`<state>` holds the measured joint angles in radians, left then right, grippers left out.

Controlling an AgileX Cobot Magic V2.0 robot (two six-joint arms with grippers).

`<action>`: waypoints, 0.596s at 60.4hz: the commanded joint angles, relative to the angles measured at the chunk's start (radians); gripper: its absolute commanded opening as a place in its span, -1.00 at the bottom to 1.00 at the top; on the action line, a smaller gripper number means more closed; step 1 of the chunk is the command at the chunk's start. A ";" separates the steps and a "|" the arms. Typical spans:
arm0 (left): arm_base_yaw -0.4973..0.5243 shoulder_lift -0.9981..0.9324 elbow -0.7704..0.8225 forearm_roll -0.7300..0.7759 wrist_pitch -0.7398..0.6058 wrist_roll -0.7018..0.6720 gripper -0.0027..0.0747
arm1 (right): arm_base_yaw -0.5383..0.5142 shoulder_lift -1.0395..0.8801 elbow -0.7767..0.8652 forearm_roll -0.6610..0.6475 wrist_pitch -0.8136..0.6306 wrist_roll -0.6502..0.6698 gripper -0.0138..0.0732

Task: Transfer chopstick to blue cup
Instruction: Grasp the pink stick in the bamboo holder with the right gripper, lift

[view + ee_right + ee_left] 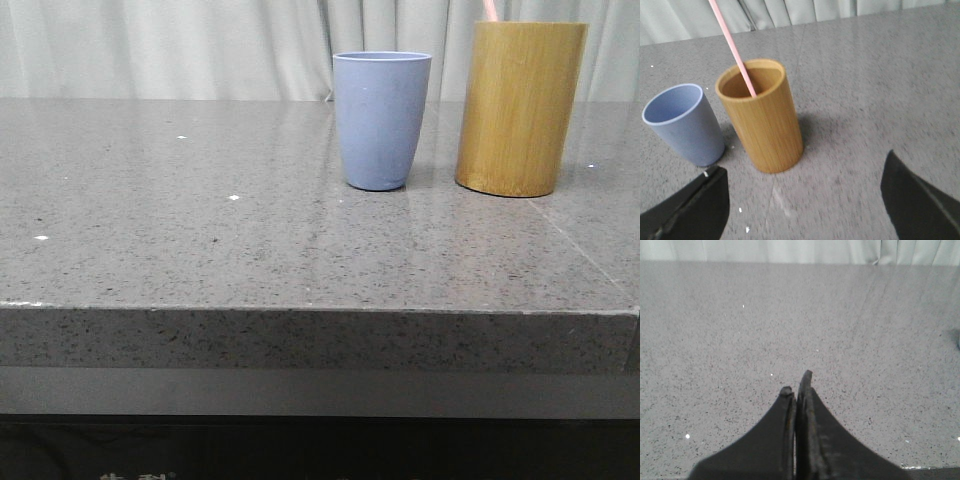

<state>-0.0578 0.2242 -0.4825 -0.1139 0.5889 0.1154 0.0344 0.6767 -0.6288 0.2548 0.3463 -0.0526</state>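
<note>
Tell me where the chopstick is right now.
The chopstick stands leaning inside the bamboo cup, its top poking above the rim. That cup sits on the table's right side in the front view, just right of the blue cup.

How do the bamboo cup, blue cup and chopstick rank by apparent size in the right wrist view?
1. Bamboo cup, tallest and widest.
2. Blue cup, clearly smaller.
3. Chopstick, by far the thinnest; its top is cut off and its lower part is hidden inside the bamboo cup, so its length is unsure.
</note>
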 commanded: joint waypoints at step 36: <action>-0.009 -0.042 0.005 -0.013 -0.080 -0.001 -0.98 | 0.192 0.754 -0.647 -0.063 -0.177 -0.080 0.76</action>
<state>-0.0584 0.1701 -0.4511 -0.1139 0.5869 0.1154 0.2269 1.4015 -1.1880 0.2039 0.2461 -0.1215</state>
